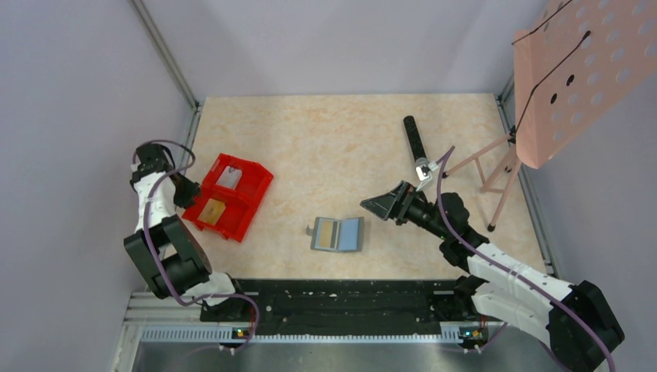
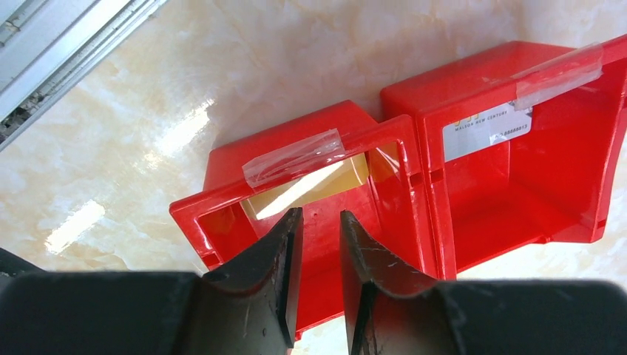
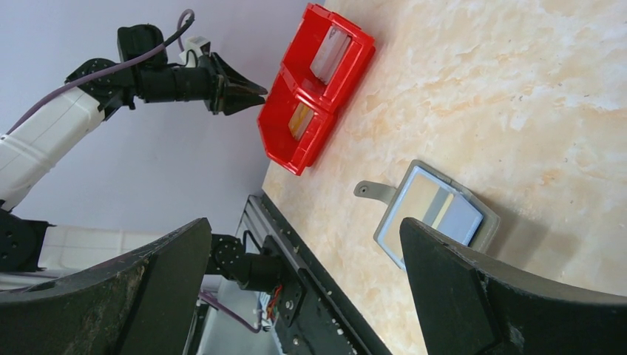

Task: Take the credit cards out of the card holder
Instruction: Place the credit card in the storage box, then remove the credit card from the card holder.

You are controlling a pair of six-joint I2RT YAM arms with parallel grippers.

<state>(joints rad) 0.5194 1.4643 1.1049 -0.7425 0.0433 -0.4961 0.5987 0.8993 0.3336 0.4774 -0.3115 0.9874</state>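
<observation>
The card holder [image 1: 338, 233] lies open and flat near the middle of the table's front, with a tan card face [image 1: 328, 232] showing in its left panel; the right wrist view shows the card holder [image 3: 436, 211] too. My left gripper [image 1: 190, 191] hangs at the left edge of the red bin [image 1: 242, 208]. In its wrist view the left gripper [image 2: 320, 218] is open by a narrow gap with nothing in it, above a gold card [image 2: 318, 185] in the bin. A white card [image 2: 488, 126] lies in the other compartment. My right gripper [image 1: 383, 204] stands wide open and empty, right of the holder.
A black cylindrical microphone [image 1: 414, 138] lies at the back right. A pink perforated stand [image 1: 573, 70] on thin tripod legs [image 1: 496, 174] occupies the far right. The metal frame rail [image 1: 166, 54] runs along the left side.
</observation>
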